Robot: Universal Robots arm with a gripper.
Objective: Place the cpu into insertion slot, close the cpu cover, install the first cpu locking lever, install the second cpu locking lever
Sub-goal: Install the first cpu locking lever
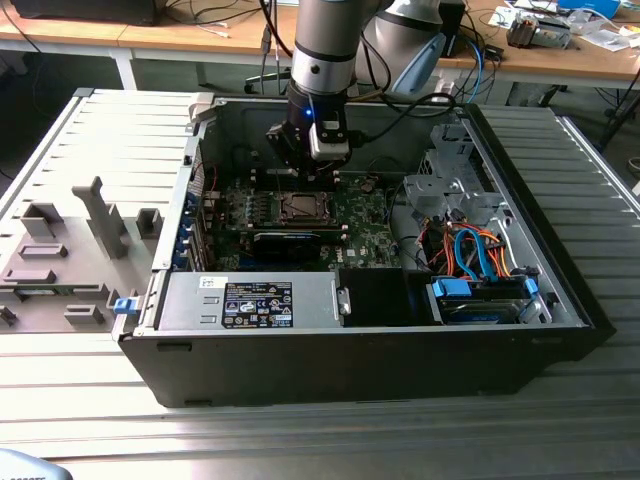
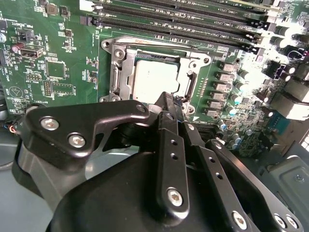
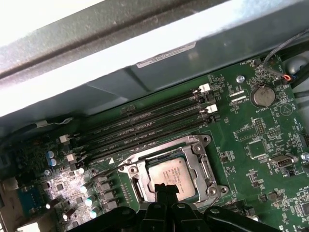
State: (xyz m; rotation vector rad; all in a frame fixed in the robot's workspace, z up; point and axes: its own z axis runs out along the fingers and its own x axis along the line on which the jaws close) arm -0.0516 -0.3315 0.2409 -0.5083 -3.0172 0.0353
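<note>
Judging by how things lie, you are past the first step: the cpu (image 2: 155,79) is seated flat in the insertion slot (image 2: 190,85), directly beneath and just ahead of the gripper (image 2: 170,104), inside the open computer case (image 1: 350,370). In both wrist views the fingers are pressed together with nothing between them, and their joined tip hovers over the near edge of the chip, close to it; whether it touches the metal I cannot tell. The cpu cover (image 2: 121,72) looks to be lying down around the chip as a silvery frame, with the grey top showing through its window, so you seem to be at the closing of the cover or the start of the lever work. I cannot make out whether either locking lever is latched; the thin rods along the frame's edges are too hard to read. Beyond the fingertip, on the far side of the socket, run the long memory slots (image 2: 183,24), and the green board (image 2: 58,58) spreads out on both sides of the tool. My judgement is that your next move calls for a fine, well-aligned push with the closed tip on the frame or a lever and not on the chip, with light force, keeping clear of the small parts crowded beside the socket
</note>
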